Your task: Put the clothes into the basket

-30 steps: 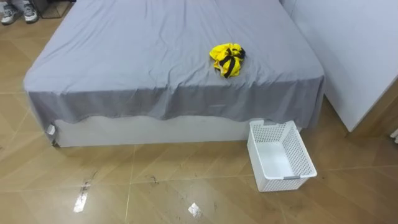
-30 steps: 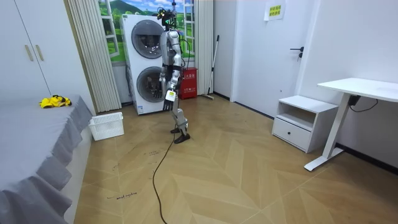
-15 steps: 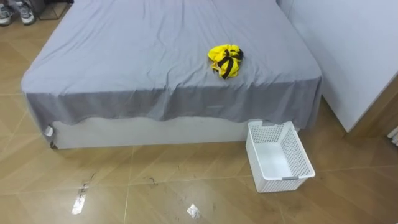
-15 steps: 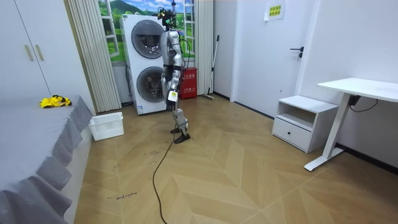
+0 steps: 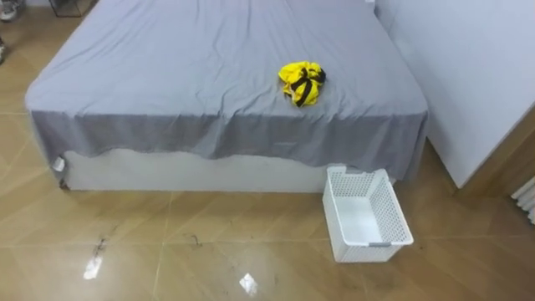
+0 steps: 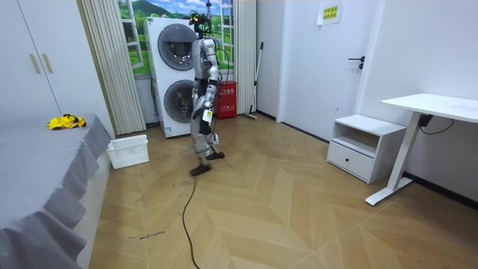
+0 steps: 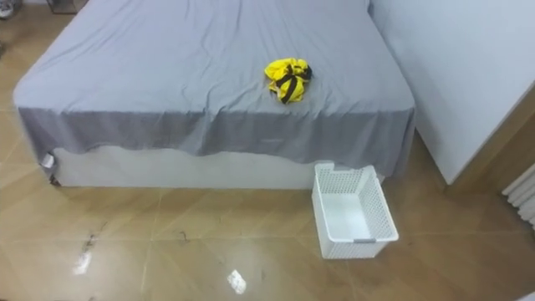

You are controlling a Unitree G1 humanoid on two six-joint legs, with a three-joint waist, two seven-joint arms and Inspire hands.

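- Left eye view: a yellow and black bundle of clothes [image 5: 303, 82] lies on the grey bed [image 5: 167, 75], near its foot edge, with nothing holding it.
- The white basket [image 5: 368, 246] stands empty on the floor [image 5: 209, 251] below the bed's right corner.
- Right eye view: same layout.
- Room view: the robot is mid-step before the washing machines [image 6: 173, 75]. Its left hand [image 6: 197, 117] hangs by its hip, well apart from clothes and basket; its grip cannot be told.
- Judged progress: nothing done; approach, pick-up and drop remain.

A home bedroom that doubles as a laundry corner — a grey-covered bed [image 5: 226, 84], a wardrobe [image 6: 37, 75], curtains [image 6: 112, 67] and a desk [image 6: 437, 107] with a low cabinet [image 6: 357, 148] share the wooden floor [image 6: 299, 217] with two stacked washers [image 6: 173, 78] and a white basket [image 5: 365, 216].
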